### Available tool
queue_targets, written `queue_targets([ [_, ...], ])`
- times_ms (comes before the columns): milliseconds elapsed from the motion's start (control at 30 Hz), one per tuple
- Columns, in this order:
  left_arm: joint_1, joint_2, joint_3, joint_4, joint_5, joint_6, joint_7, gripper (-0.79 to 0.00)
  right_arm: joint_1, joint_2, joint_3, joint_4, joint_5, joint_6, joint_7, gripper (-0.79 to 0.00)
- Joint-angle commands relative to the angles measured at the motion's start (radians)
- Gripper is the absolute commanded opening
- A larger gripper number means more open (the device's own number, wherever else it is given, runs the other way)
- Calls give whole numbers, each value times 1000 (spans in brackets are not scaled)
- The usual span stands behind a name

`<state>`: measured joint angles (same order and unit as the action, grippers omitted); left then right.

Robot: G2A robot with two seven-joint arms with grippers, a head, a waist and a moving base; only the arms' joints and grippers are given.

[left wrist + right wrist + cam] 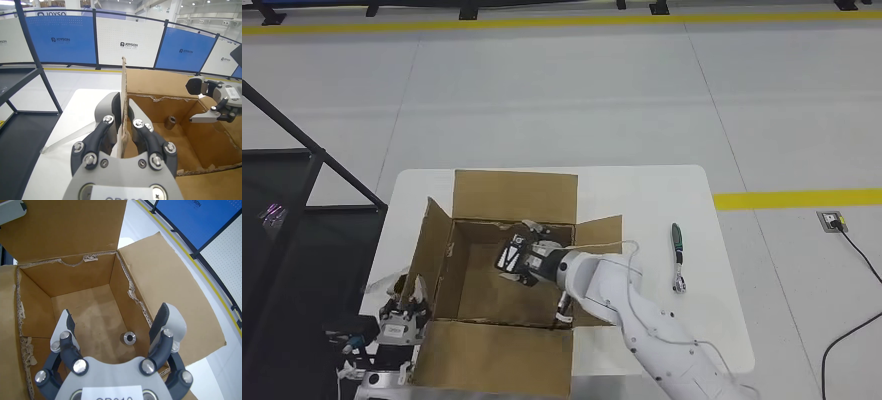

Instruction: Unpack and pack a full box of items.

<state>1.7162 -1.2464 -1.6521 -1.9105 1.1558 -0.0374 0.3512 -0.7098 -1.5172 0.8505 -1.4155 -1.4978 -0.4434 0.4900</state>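
Note:
An open cardboard box (pixel 514 192) stands in the middle of the white table, its flaps spread out. One short metal cylinder (pixel 128 337) stands upright on the box floor, also seen in the left wrist view as the cylinder (pixel 171 122). My right gripper (pixel 115 311) hangs open just inside the box's top, above the cylinder and apart from it; from above the right gripper (pixel 517 258) sits over the box's middle. My left gripper (pixel 123 100) is opening around the upright edge of the box's left flap (pixel 123 75), at the box's near left corner (pixel 407 300).
A ratchet wrench with a green handle (pixel 678 258) lies on the table to the right of the box. A black metal rack (pixel 282 230) stands off the table's left side. Bare tabletop (pixel 662 190) shows behind and to the right of the box.

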Motion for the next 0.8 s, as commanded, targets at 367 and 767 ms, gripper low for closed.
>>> queue_targets([
  [367, 116, 2, -87, -49, -71, -120, -9, 0, -30, -3, -12, -81, 4, 49, 136, 0],
  [767, 264, 28, -266, 12, -268, -503, -258, 0, -143, -51, -55, -99, 8, 564, 44, 0],
])
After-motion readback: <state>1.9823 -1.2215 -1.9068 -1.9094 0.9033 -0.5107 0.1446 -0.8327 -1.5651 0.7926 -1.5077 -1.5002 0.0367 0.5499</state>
